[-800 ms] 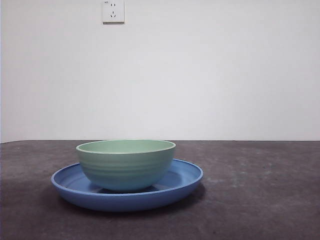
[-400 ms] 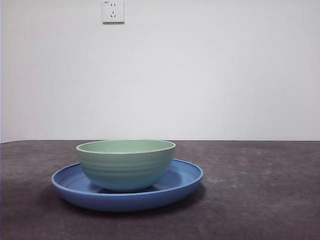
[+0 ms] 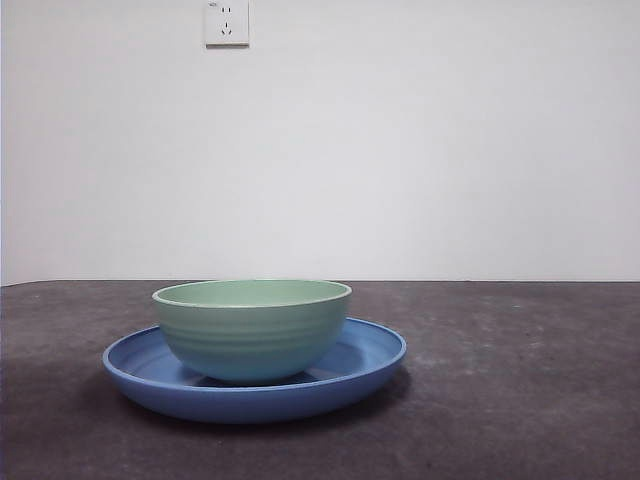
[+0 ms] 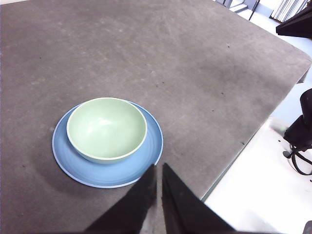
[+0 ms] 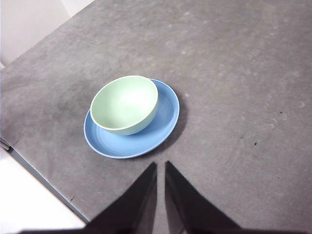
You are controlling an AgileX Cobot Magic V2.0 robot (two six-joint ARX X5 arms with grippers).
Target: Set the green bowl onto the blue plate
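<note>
Green bowl (image 3: 252,328) sits upright on the blue plate (image 3: 365,362), off-centre toward one side of it, its inside bare. Plate rests on a dark grey, mottled table (image 3: 520,400); white wall behind carries a socket (image 3: 227,22). Left gripper (image 4: 159,170) and right gripper (image 5: 160,168) both hang high above the table, jaws nearly together, holding nothing.

Smooth ceramic green bowl (image 3: 252,328) and blue plate (image 3: 360,368); matt, mottled grey table (image 3: 520,400).
</note>
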